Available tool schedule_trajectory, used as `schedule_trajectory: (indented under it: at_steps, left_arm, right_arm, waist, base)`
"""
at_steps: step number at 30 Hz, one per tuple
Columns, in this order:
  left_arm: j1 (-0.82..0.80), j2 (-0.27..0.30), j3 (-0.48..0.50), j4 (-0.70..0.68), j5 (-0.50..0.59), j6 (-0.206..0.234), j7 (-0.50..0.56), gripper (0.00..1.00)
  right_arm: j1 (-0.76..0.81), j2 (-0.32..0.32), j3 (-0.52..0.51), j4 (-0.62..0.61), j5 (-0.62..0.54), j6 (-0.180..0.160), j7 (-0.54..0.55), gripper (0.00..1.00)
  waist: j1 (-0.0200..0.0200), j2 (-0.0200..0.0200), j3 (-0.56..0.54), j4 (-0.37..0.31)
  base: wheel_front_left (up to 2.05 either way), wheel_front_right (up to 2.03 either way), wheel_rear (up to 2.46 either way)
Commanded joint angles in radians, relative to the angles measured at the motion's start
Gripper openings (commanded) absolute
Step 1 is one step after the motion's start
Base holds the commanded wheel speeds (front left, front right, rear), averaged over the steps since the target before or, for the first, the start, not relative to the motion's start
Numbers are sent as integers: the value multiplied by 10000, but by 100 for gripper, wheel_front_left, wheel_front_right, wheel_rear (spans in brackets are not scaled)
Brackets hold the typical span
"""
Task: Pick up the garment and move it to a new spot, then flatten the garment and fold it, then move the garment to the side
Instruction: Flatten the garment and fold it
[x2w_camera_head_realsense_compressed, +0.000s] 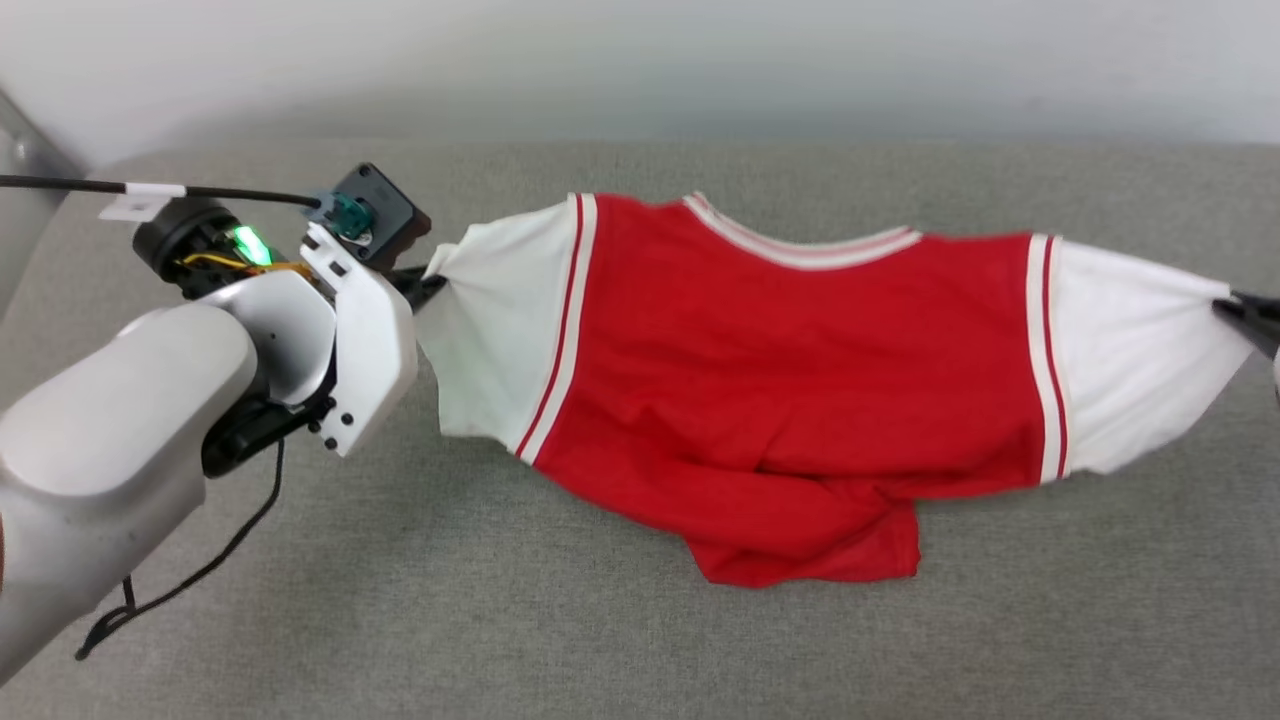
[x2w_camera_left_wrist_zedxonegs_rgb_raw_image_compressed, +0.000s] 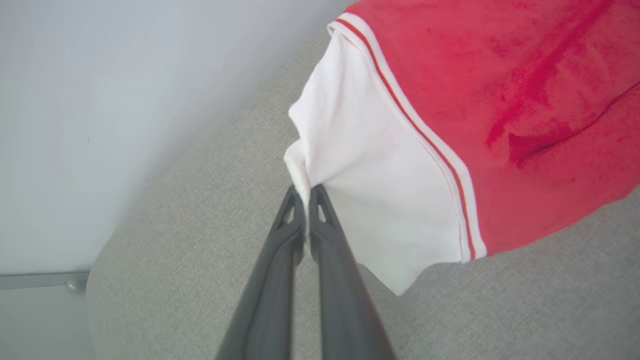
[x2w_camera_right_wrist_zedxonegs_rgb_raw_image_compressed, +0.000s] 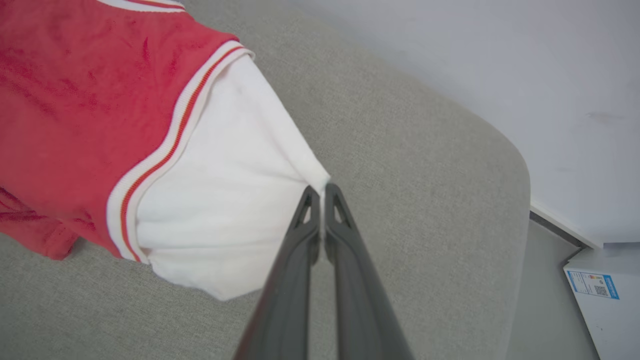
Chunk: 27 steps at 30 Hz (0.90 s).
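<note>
Red garment (x2w_camera_head_realsense_compressed: 780, 380) taut along back edge of grey cushion (x2w_camera_head_realsense_compressed: 600, 640); my left gripper (x2w_camera_left_wrist_zedxonegs_rgb_raw_image_compressed: 306, 191), right gripper (x2w_camera_right_wrist_zedxonegs_rgb_raw_image_compressed: 322, 191) clench sleeve tips to flatten it.

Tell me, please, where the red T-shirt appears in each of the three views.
Head view: the T-shirt spans the middle, stretched sideways by its white sleeves.
Left wrist view: upper right; the left tool pinches one sleeve tip.
Right wrist view: upper left; the right tool pinches the other sleeve tip.
Shared landmark: the grey fabric surface beneath it.
</note>
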Motion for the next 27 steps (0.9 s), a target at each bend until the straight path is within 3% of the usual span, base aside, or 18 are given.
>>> schedule_trajectory:
  at_steps: [1,8,13,19,27]
  left_arm:
    - [-78,70,100,-16,144,92,-209,0]
    - [-1128,-150,535,-44,819,451,-923,0]
    - [-2037,-530,898,322,1199,677,-1322,0]
    - [-3795,-1334,1320,1748,1776,708,-1900,0]
    - [-5787,-1905,1861,3171,2268,863,-2683,0]
  right_arm:
    - [-239,-134,-36,-102,-91,-9,-237,0]
    - [-1249,-171,-665,-323,-569,-9,-1150,0]
    - [-2212,104,-1019,-271,-1051,-11,-1090,0]
    - [-4457,806,-1289,554,-2169,-9,-972,0]
    - [-7148,1573,-1615,1831,-3495,-11,-1620,0]
  waist:
    - [0,0,-509,-179]
    - [0,0,-682,-255]
    - [0,0,-392,-275]
    - [0,0,544,-297]
    - [0,0,1733,-205]
  base:
    - [0,0,0]
    - [0,0,0]
    - [0,0,0]
    - [0,0,0]
    - [0,0,0]
